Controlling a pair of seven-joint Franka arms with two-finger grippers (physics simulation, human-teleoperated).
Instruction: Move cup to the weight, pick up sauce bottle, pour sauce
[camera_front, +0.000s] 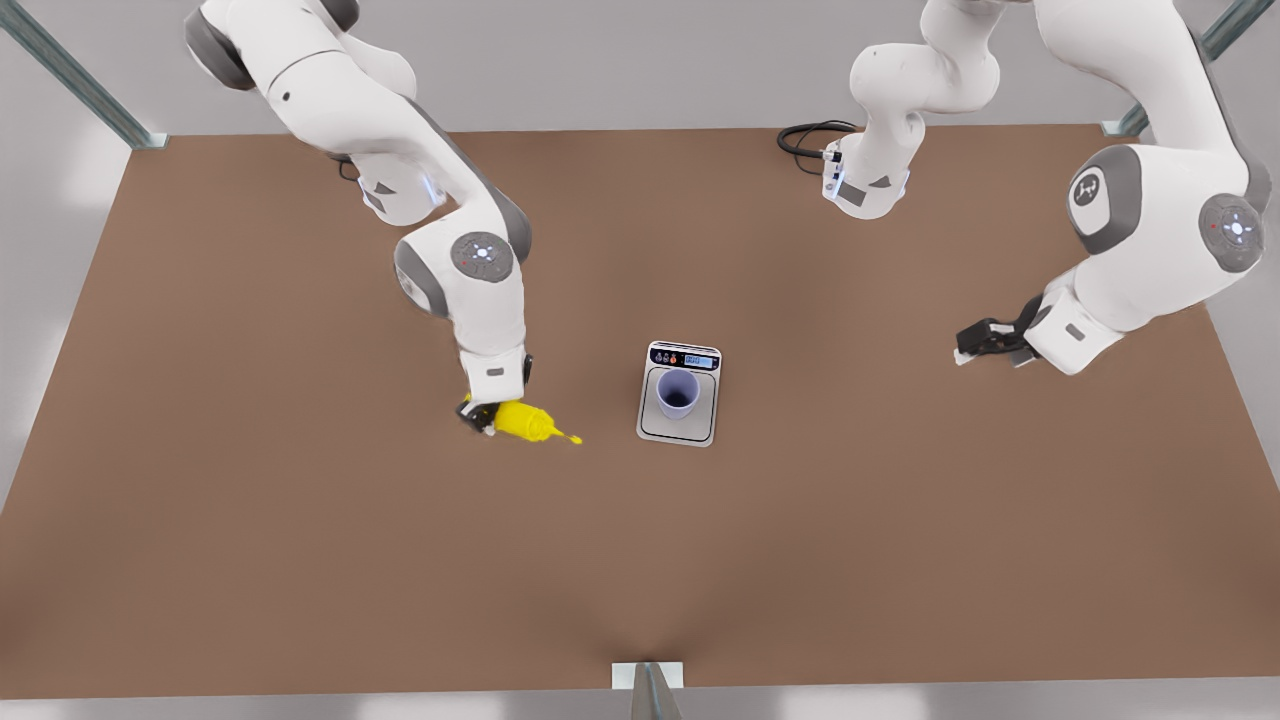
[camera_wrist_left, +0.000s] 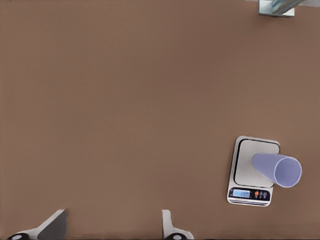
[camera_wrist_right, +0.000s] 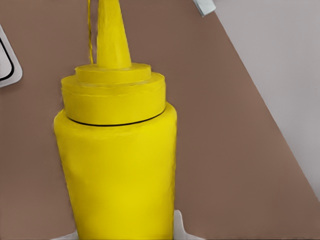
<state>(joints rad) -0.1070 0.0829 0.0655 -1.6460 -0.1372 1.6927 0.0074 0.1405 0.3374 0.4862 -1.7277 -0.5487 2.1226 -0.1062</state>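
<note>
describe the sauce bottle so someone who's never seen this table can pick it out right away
On the brown table, start at the silver weight near the middle, with the cup standing on it. Toward the front view's left, the right gripper holds the sauce bottle by its base, nozzle aimed at the weight. It is the one bright yellow thing here, with a ribbed cap and pointed tip.

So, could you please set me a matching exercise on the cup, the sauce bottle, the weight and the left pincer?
1. cup
2. sauce bottle
3. weight
4. left pincer

A. open, waiting at the front view's right
B. lying flat on the table
C. standing upright on the weight
D. gripped by the right pincer

Pairs: 1-C, 2-D, 3-B, 4-A
</note>
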